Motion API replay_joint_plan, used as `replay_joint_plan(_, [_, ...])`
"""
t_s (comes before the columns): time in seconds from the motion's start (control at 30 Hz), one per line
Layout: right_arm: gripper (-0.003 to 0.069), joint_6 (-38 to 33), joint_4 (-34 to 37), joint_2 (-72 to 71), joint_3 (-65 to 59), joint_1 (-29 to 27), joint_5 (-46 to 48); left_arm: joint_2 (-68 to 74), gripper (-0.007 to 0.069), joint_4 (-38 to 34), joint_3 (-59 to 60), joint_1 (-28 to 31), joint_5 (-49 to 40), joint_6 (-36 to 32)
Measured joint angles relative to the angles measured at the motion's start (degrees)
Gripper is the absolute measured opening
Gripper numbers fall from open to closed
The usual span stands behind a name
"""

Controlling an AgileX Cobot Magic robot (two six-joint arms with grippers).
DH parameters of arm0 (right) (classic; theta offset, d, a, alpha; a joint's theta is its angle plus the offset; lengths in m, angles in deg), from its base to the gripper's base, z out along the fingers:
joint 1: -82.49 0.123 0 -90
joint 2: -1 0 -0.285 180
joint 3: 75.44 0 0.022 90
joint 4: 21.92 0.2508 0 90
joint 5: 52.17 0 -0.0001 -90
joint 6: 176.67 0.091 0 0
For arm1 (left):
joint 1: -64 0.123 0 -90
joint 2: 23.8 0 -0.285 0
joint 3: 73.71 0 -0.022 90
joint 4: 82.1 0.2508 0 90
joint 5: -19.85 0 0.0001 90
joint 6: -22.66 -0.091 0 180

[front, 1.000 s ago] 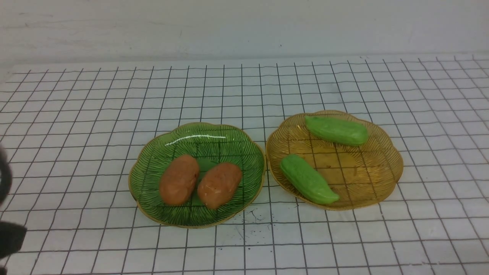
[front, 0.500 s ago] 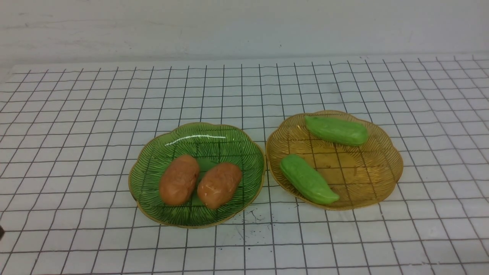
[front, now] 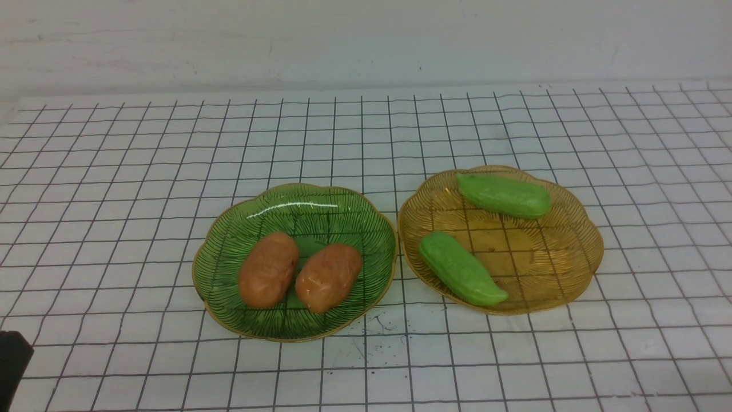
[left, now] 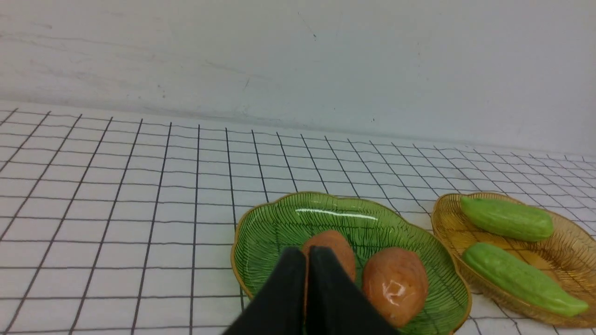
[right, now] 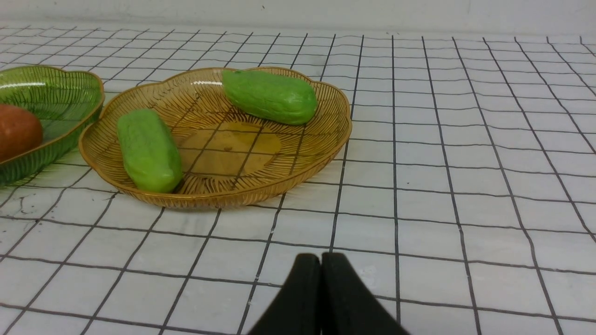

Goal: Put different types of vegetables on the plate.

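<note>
Two orange-brown potatoes lie side by side in the green glass plate. Two light green cucumbers lie in the amber plate to its right. My left gripper is shut and empty, hovering near the green plate; its fingers partly hide one potato, the other potato is beside them. My right gripper is shut and empty over the cloth, short of the amber plate with its cucumbers.
A white cloth with a black grid covers the table up to a pale wall at the back. Ink specks mark the cloth in front of the plates. A black part of my left arm shows at the bottom left corner.
The black left arm at the front view's left edge dropped almost out of sight, then came back as a small corner at the bottom left. Vegetables and plates have not moved.
</note>
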State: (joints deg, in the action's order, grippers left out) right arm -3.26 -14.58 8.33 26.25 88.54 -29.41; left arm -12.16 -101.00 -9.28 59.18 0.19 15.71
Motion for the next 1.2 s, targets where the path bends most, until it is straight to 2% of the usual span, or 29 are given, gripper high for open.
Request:
replay_joint_plan(0.2, [-0.0015,0.0,0.0,0.0,0.0,0.0,0.0,-0.1,-0.0008,2.5,2.6,0.0,-0.9,-0.1])
replay_joint_plan(0.27, [-0.0015,0.0,0.0,0.0,0.0,0.0,0.0,-2.1,-0.0008,6.3,6.1,0.0,-1.3,0.3])
replay_joint_plan(0.47, [-0.0015,0.0,0.0,0.0,0.0,0.0,0.0,-4.5,-0.0008,10.5,12.5,1.8,-1.4,2.3])
replay_joint_plan(1.2, [-0.0015,0.0,0.0,0.0,0.0,0.0,-0.1,-4.5,-0.0008,11.8,14.3,3.2,-2.3,2.8])
